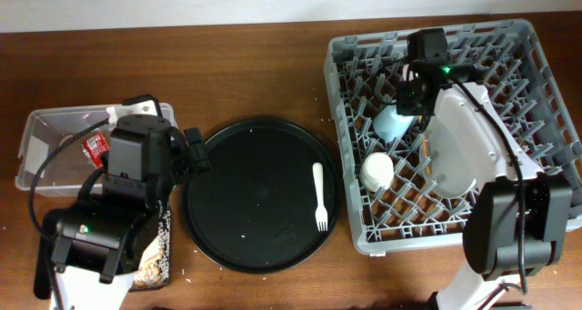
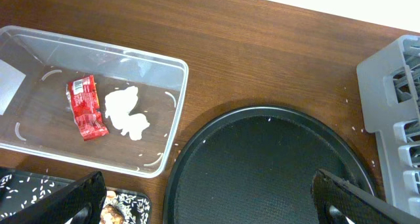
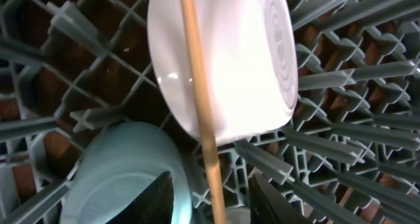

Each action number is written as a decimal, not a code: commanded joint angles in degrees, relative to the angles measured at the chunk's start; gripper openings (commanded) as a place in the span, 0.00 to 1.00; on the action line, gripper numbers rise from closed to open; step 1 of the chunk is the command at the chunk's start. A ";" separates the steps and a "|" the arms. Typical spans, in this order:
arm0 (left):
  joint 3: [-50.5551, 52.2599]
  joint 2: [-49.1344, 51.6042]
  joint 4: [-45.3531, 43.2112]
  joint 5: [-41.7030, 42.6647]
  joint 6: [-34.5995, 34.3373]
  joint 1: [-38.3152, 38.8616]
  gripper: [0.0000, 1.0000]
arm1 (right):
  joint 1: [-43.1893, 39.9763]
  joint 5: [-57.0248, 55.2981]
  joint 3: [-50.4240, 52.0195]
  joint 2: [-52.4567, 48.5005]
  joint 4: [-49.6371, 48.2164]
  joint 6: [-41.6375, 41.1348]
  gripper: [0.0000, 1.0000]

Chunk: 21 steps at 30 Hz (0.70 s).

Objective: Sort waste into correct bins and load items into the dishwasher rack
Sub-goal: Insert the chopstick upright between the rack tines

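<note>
The grey dishwasher rack (image 1: 341, 146) stands on the right, with a light blue cup (image 1: 391, 124) and a cream cup (image 1: 377, 171) in it. My right gripper (image 1: 414, 101) hangs over its pegs. In the right wrist view the gripper (image 3: 211, 191) is open, with the wooden chopstick (image 3: 200, 106) upright between its fingers and a gap on each side. Behind the chopstick a white bowl (image 3: 230, 53) lies on its side beside the blue cup (image 3: 118, 171). A white fork (image 1: 319, 196) lies on the round black tray (image 1: 255, 210). My left gripper (image 2: 210, 204) is open and empty above that tray's left edge.
The clear tub (image 2: 177, 86) at the left holds a red wrapper (image 2: 85, 108) and a white tissue (image 2: 126, 112). In front of it, a shallow black tray (image 1: 156, 255) holds brownish scraps (image 2: 115, 211). Small crumbs dot the wooden table between the round tray and the rack.
</note>
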<state>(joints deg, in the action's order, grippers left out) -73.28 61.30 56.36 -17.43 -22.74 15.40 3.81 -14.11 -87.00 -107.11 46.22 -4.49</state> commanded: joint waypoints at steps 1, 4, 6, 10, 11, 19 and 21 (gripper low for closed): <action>-0.81 -0.15 -0.07 -0.81 0.48 -0.17 0.99 | -1.95 0.35 -0.57 -0.94 -0.98 -0.28 0.38; -0.81 -0.15 -0.07 -0.81 0.48 -0.17 0.99 | -4.55 7.13 -0.55 -0.98 -1.29 -0.28 0.37; -0.81 -0.15 -0.07 -0.81 0.48 -0.17 0.99 | -5.84 12.26 -0.55 -1.05 -1.92 -0.28 0.36; -0.81 -0.15 -0.07 -0.81 0.48 -0.17 0.99 | -6.03 12.24 -0.55 -1.31 -2.58 -0.26 0.32; -0.81 -0.15 -0.07 -0.81 0.48 -0.17 0.99 | -5.79 12.24 -0.55 -1.88 -2.58 -0.26 0.28; -0.81 -0.15 -0.07 -0.81 0.48 -0.17 0.99 | -5.81 12.02 -0.44 -3.54 -2.08 -0.26 0.18; -0.81 -0.15 -0.07 -0.81 0.48 -0.17 0.99 | -5.73 12.00 -0.44 -3.52 -1.99 -0.26 0.11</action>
<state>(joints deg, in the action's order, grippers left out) -73.28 61.30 56.36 -17.43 -22.74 15.40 -1.98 -1.83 -87.00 -110.02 44.10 -4.60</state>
